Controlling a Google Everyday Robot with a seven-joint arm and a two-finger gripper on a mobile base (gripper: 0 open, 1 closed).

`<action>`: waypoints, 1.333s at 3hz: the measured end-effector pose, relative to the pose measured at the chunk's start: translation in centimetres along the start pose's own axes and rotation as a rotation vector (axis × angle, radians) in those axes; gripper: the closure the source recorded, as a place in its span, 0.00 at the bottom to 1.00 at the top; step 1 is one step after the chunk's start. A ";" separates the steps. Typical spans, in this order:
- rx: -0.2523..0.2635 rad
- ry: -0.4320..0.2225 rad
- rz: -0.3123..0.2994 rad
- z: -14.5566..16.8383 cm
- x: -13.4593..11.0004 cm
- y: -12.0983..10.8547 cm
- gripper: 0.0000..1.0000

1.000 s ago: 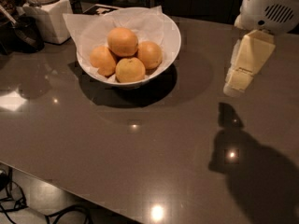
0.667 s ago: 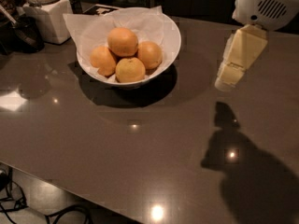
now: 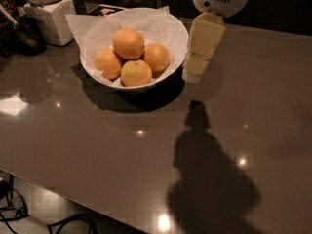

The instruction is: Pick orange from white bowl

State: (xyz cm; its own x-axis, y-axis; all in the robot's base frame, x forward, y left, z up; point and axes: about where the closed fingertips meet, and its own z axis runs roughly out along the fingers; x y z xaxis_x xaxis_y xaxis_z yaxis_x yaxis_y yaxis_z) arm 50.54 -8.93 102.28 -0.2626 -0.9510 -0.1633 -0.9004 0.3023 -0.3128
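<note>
The white bowl point(image 3: 176, 39) with a crinkled white paper liner stands at the back left of the grey table. Several oranges are piled in it. The orange point(image 3: 128, 43) is the large round one on top of the pile. The others lie around it: one at left point(image 3: 107, 62), one at front point(image 3: 136, 73), one at right point(image 3: 156, 57). My gripper point(image 3: 194, 75) hangs from its white wrist just to the right of the bowl's rim, above the table and higher than the bowl. It holds nothing.
A white square-based jar point(image 3: 48, 13) stands at the back left beside the bowl, with a dark object point(image 3: 24, 33) next to it. The table's front edge point(image 3: 87, 206) runs diagonally at lower left, with cables on the floor below.
My gripper has moved left, from well to the right of the bowl to right beside its rim. The oranges and bowl have not moved.
</note>
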 end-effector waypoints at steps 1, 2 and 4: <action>0.018 -0.019 -0.004 -0.3 -0.5 -0.3 0.00; 0.002 -0.069 0.018 -0.2 -3.0 -1.3 0.00; -0.017 -0.065 0.027 2.4 -9.8 -5.1 0.00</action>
State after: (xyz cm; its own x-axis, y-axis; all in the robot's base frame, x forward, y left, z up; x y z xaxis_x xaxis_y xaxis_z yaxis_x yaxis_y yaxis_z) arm 58.52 -0.96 103.27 -0.2643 -0.9362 -0.2316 -0.8991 0.3260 -0.2920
